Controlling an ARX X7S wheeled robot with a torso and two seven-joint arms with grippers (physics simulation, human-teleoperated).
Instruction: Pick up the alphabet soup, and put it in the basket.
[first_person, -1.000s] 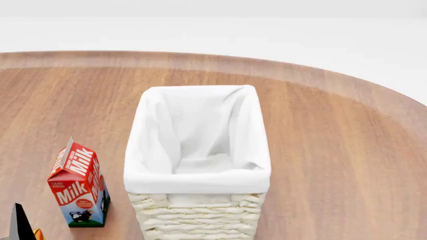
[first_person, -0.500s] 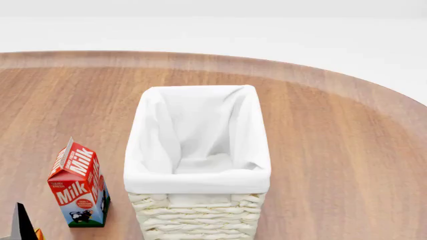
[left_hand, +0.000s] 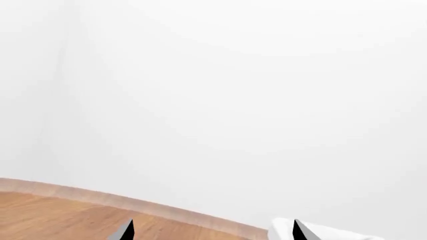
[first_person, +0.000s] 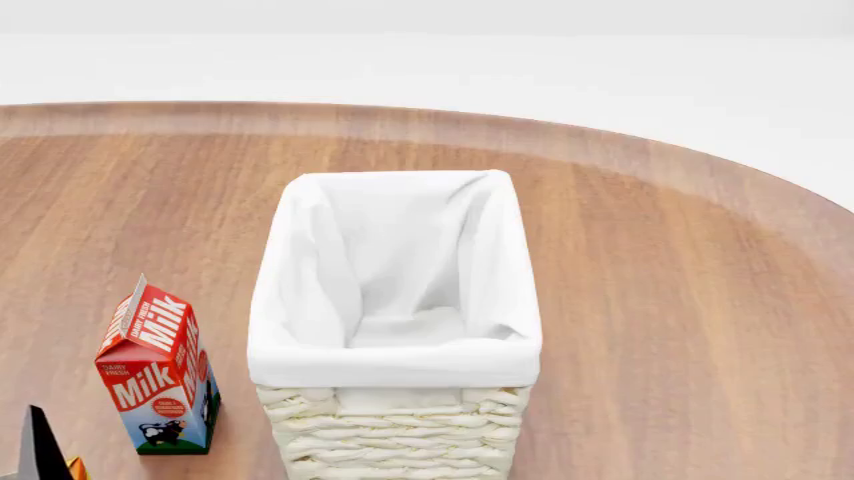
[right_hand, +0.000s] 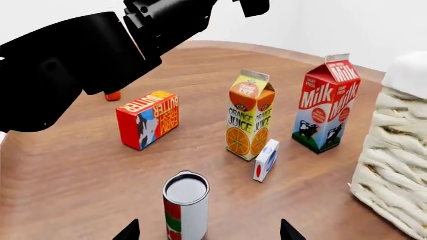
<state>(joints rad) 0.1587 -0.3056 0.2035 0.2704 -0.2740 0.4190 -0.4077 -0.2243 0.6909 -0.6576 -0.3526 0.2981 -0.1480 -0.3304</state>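
Brown wooden table (right_hand: 80, 165) carries, nearest the right gripper (right_hand: 208, 235) with its fingers apart, an upright soup can (right_hand: 185, 205) with silver lid and red-green-white label, then juice carton (right_hand: 250, 115), milk carton (right_hand: 327, 107) and basket (right_hand: 393, 165).

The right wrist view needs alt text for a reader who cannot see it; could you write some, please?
A soup can stands upright on the wooden table between the open right hand fingertips. Behind it stand butter, orange juice and milk cartons; the wicker basket is beside them.
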